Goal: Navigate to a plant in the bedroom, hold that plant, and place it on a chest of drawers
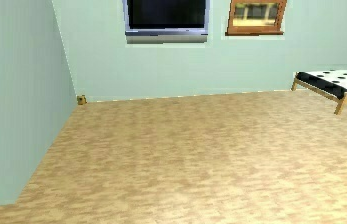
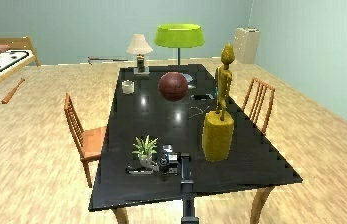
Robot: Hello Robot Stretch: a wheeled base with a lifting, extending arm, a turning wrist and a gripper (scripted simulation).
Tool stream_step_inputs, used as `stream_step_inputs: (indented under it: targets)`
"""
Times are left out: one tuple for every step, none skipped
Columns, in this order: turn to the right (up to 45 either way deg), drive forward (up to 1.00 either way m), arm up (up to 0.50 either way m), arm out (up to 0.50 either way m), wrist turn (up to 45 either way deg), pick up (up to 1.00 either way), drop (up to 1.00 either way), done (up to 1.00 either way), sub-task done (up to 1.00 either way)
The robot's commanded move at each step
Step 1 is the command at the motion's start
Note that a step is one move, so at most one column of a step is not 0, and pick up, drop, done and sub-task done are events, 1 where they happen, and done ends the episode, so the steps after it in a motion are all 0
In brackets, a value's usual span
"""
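The plant (image 2: 144, 148) stands on the dark worktop (image 2: 231, 170) near its near edge, in the arm side view's lower middle, and my tool (image 2: 158, 163) sits right beside it at pot height, at the end of my arm (image 2: 186, 195). I cannot tell whether the tool's fingers are apart or together, nor whether they have anything, because the plant rests on the worktop right at them. The main risk, as I judge it, is a sideways nudge. The pot is small and looks light, so if I extend or turn the wrist slightly off line, I could tip it or slide it towards the edge and onto the floor. Catching the leaves instead of the pot would probably let it slip as I lift. The tall yellow pedestal (image 2: 218, 138) with its golden statue (image 2: 225, 78) is just beside my arm towards the view's right, so a careless swing or a turn of the base could knock it over. The plant stands upright with its long axis vertical, and its thin green leaves fan upward and outward from the pot. A level grip low on the pot looks right to me.
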Motion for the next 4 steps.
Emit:
stream_step_inputs:
  targets:
    - [0.0,0.0,0.0,0.0,0.0,1.0,0.0,0.0,0.0]
    - [0.0,0.0,0.1,0.0,0.0,0.0,0.0,0.0,0.0]
    - [0.0,0.0,0.32,0.0,0.0,0.0,0.0,0.0,0.0]
    - [0.0,0.0,0.0,0.0,-45.0,0.0,0.0,0.0,0.0]
